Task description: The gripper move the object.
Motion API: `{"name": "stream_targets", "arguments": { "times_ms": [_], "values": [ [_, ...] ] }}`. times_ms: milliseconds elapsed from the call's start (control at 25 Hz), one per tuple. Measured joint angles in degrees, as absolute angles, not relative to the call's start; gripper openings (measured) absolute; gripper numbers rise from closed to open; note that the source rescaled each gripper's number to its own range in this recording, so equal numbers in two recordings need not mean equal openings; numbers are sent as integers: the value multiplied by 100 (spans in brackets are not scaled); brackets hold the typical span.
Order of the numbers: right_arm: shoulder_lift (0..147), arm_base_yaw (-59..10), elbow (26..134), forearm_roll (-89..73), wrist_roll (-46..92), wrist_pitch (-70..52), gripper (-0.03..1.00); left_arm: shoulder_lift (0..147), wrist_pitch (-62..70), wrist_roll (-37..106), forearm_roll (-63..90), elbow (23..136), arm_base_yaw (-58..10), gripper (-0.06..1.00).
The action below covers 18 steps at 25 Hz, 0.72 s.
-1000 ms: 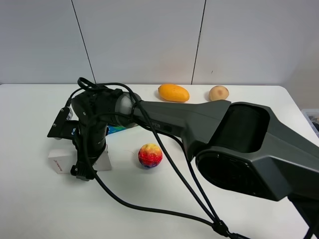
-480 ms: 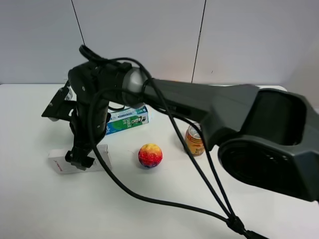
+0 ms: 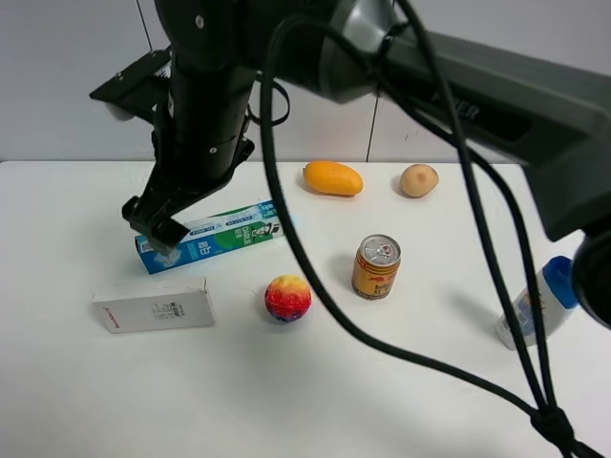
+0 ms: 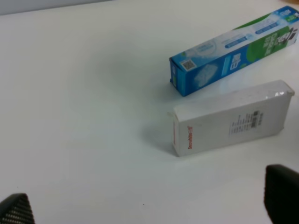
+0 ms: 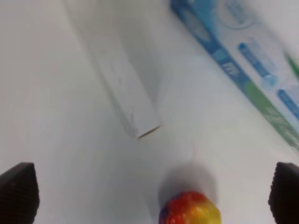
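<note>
The white oblong box (image 3: pixel 153 310) lies flat on the table at the front left, red lettering on its left end. It also shows in the left wrist view (image 4: pixel 231 117) and the right wrist view (image 5: pixel 124 86). My right gripper (image 3: pixel 153 229) reaches across from the right and hangs well above the table, over the blue-green toothpaste box (image 3: pixel 205 237). In its wrist view the right gripper (image 5: pixel 152 196) is open and empty. My left gripper (image 4: pixel 148 205) is open and empty, well above the table and to the left of the white box. It is out of the exterior view.
A multicoloured ball (image 3: pixel 287 298) lies right of the white box. A drink can (image 3: pixel 376 267) stands mid-table. A mango (image 3: pixel 332 177) and a round pale fruit (image 3: pixel 419 179) lie at the back. A white bottle with a blue cap (image 3: pixel 535 301) stands at the right.
My right gripper was down at the white box. It has risen and moved back, away from the box. The box stays flat on the table at the front left.
</note>
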<state>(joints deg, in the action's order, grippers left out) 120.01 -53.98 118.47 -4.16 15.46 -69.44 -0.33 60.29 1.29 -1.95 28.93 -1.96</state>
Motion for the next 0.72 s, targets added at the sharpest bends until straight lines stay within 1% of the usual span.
{"name": "stream_targets", "arguments": {
  "times_ms": [240, 520, 720],
  "values": [
    [11702, -4676, 11847, -265, 1213, -6958, 100, -33, 6029, 129, -195, 2893, -196, 100],
    [11526, -3607, 11847, -259, 1165, -6977, 100, -33, 6029, 129, -195, 2893, -196, 100],
    [11340, -2710, 11840, -254, 1126, -6989, 100, -33, 6029, 129, -195, 2893, -196, 100]
  ]
}}
